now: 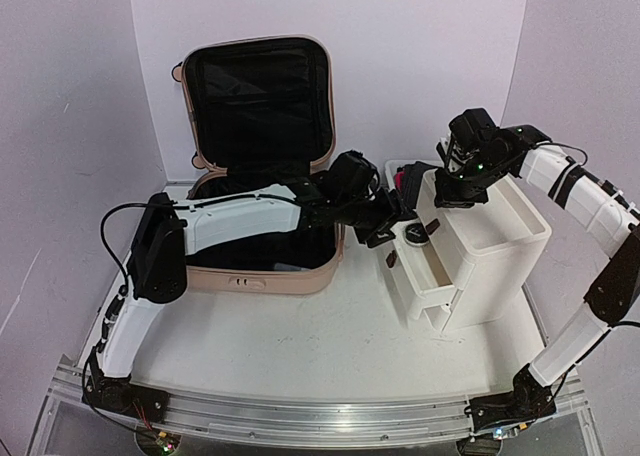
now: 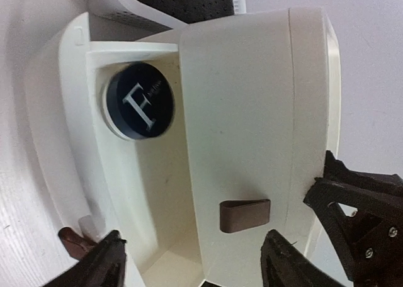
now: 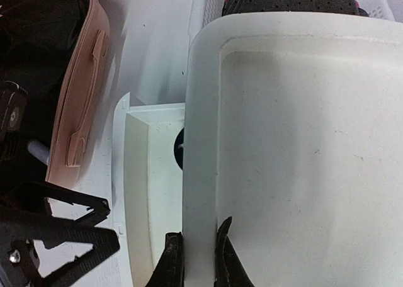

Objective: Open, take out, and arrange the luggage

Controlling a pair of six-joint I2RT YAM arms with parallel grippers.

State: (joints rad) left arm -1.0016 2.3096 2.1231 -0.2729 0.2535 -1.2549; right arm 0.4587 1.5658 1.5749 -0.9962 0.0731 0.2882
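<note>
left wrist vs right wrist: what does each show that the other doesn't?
Left wrist only: the F on the black disc and the brown handle on a drawer front. Right wrist only: the pink luggage and the flat top of the cabinet. Both: the cabinet and its open drawer, with just a sliver of the disc showing in the right wrist view.

Under bright overhead light, soft shadows are thrown on the table [image 1: 300, 356], the luggage [image 1: 260, 96] interior is left dark, and the drawer cabinet [image 2: 252, 111] is fairly sharp close up.
</note>
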